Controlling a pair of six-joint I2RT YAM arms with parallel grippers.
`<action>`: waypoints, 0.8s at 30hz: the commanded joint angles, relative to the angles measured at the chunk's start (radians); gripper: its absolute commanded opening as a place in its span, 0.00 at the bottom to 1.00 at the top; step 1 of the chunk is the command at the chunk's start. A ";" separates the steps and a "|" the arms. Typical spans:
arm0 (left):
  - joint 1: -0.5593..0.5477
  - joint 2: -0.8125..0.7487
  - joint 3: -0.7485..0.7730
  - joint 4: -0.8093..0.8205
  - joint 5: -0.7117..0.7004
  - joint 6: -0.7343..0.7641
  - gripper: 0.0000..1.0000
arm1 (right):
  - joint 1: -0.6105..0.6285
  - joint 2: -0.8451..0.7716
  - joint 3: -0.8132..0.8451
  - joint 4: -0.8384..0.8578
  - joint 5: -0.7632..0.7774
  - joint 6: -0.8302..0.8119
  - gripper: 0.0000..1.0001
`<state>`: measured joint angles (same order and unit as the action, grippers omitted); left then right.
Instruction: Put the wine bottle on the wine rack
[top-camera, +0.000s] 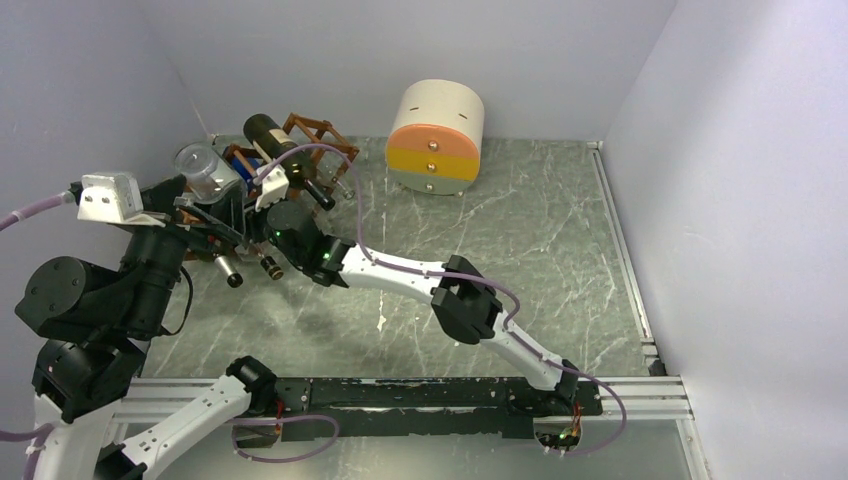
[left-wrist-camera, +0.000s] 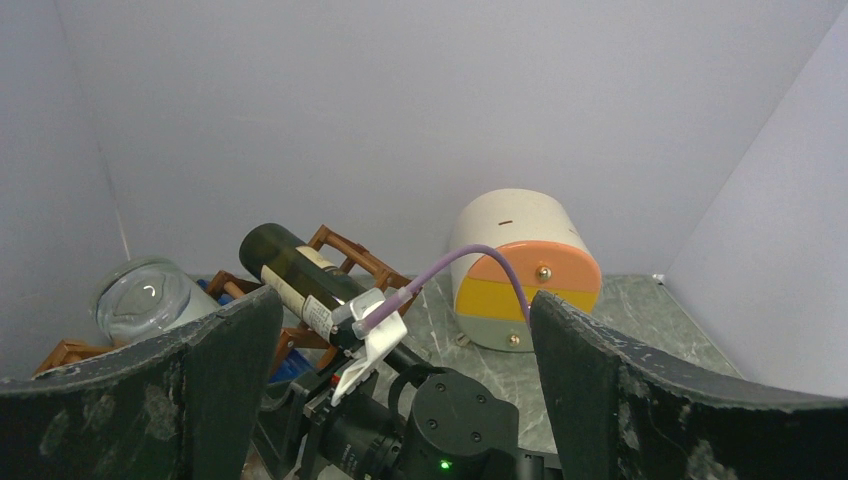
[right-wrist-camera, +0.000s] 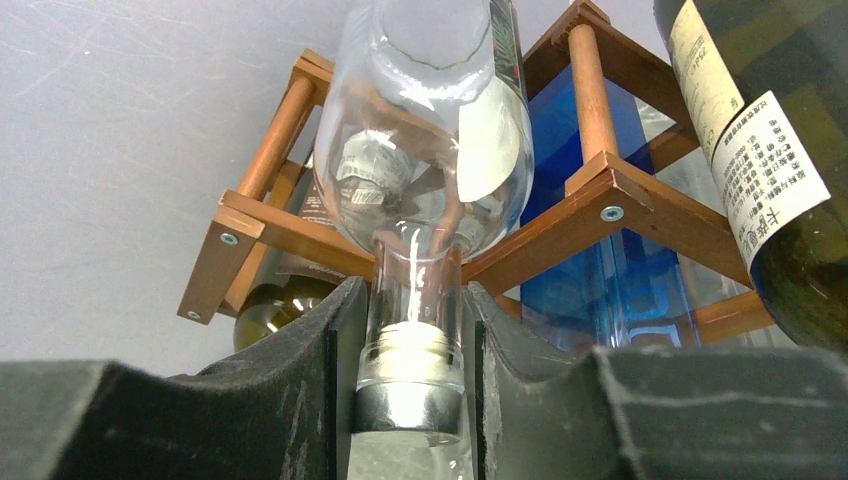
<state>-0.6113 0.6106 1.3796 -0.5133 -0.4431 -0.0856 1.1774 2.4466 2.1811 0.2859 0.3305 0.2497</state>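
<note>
Seating clear wine bottle (right-wrist-camera: 430, 150) in top notch of wine rack (right-wrist-camera: 610, 190), clamping neck with right end effector (right-wrist-camera: 415, 340). Holding left end effector (left-wrist-camera: 405, 310) wide open, empty. Next: checking support, then loosening grip.

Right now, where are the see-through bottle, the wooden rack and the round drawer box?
clear bottle (right-wrist-camera: 430, 130), right wrist view, on its glass shoulder.
wine rack (right-wrist-camera: 655, 220), right wrist view, on a front wooden bar.
round drawer cabinet (top-camera: 435, 140), top view, on its orange drawer front.
</note>
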 joint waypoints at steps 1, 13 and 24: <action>0.005 0.000 -0.007 0.014 -0.017 0.004 0.97 | 0.023 -0.094 -0.040 0.046 0.023 -0.005 0.29; 0.004 0.000 -0.018 0.016 -0.020 0.000 0.97 | 0.027 -0.157 -0.139 -0.026 0.039 0.241 0.39; 0.004 0.007 -0.003 -0.001 -0.020 -0.009 0.97 | -0.001 -0.129 -0.095 -0.166 -0.027 0.515 0.56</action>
<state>-0.6113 0.6106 1.3674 -0.5133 -0.4454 -0.0864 1.1725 2.3344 2.0632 0.1875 0.3222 0.6956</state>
